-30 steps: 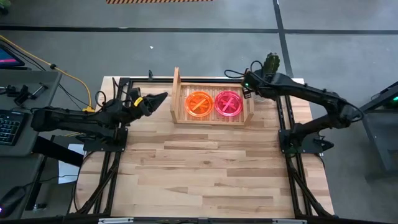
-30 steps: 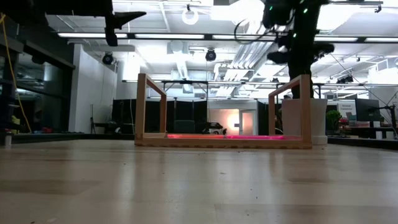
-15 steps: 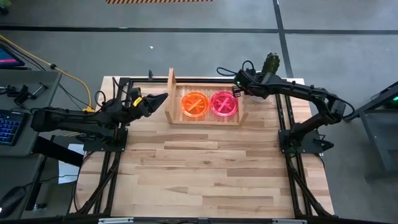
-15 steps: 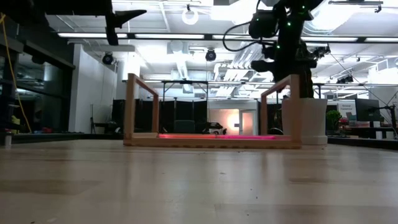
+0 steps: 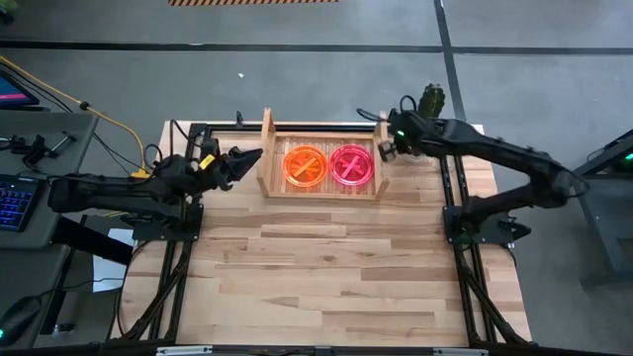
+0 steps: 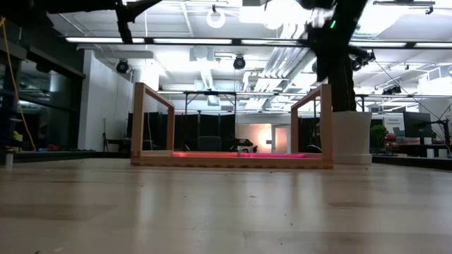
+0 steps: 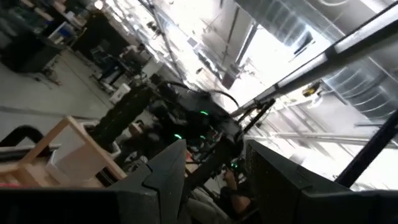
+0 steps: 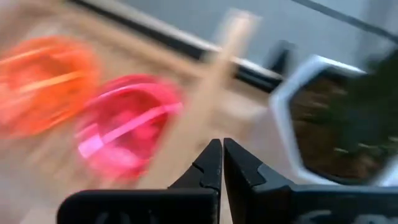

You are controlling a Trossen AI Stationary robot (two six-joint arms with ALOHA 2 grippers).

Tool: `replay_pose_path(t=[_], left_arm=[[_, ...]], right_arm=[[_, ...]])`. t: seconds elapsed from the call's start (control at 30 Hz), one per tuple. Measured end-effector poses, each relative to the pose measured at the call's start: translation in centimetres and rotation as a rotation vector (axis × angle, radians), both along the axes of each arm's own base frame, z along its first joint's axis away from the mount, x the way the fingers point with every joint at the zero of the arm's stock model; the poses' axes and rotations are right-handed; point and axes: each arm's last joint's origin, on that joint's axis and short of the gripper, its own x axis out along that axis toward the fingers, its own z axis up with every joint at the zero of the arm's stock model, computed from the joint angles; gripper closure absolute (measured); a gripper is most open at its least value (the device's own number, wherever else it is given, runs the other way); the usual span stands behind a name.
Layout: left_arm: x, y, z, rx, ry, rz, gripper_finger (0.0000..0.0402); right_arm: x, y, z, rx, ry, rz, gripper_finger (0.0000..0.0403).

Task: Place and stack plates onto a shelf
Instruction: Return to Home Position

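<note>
1. I see the shelf (image 5: pixel 318 192) flat on the counter (image 5: pixel 326 277), at the far middle, both side boards upright.
2. The plates are all in the shelf. The orange stack (image 5: pixel 305 164) is on its left half and the pink stack (image 5: pixel 352 164) on its right half, side by side. I can't tell if the rims touch or how many are in each stack.
3. My right hand (image 5: pixel 387 149) is just outside the shelf's right side board (image 5: pixel 381 156), raised off the counter. I can't tell if it touches the board.
4. In the right wrist view the fingers (image 8: pixel 211 163) are together with nothing between them. That view is blurred, but the board and the pink stack show close ahead.
5. My left hand (image 5: pixel 252 156) is off the shelf's left side, its tips near the left side board (image 5: pixel 265 146) but apart from it.
6. In the left wrist view the fingers (image 7: pixel 165 171) are apart and hold nothing.
7. The white cactus pot (image 5: pixel 432 104) stands on the counter behind the shelf's right end.
8. In the low view the stacks show only as a thin pink-red line on the shelf base.
</note>
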Motion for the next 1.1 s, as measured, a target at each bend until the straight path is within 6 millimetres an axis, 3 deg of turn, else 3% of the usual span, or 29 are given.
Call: replay_pose_path(t=[0.13,0.27,0.43,0.53,0.73,0.9,1.1], left_arm=[[-0.2,0.1,0.2,0.042,-0.002,-0.019,0.0245],[0.0,-0.2,0.0,0.129,0.029,-0.069,0.0254],[0.6,-1.4,0.2,0.212,0.131,-0.153,0.0341],[0.8,-2.5,1.3,0.303,0.205,-0.194,0.0391],[-1.1,-3.1,4.1,0.455,0.109,-0.205,0.0400],[-2.5,-3.1,2.5,0.481,0.122,-0.231,0.0401],[-3.8,-3.1,-1.5,0.443,0.112,-0.256,0.0401]], right_arm=[[-1.5,4.0,3.1,0.010,-0.143,0.321,0.0403],[-2.9,7.7,5.6,-0.003,-0.332,0.526,0.0403],[-3.8,10.4,7.2,-0.064,-0.455,0.610,0.0403],[-3.7,11.3,7.6,-0.102,-0.483,0.651,0.0403],[-2.9,11.9,7.7,-0.127,-0.492,0.706,0.0403],[-2.5,12.1,7.3,-0.076,-0.480,0.756,0.0403],[-2.4,12.2,7.2,0.001,-0.522,0.717,0.0403]])
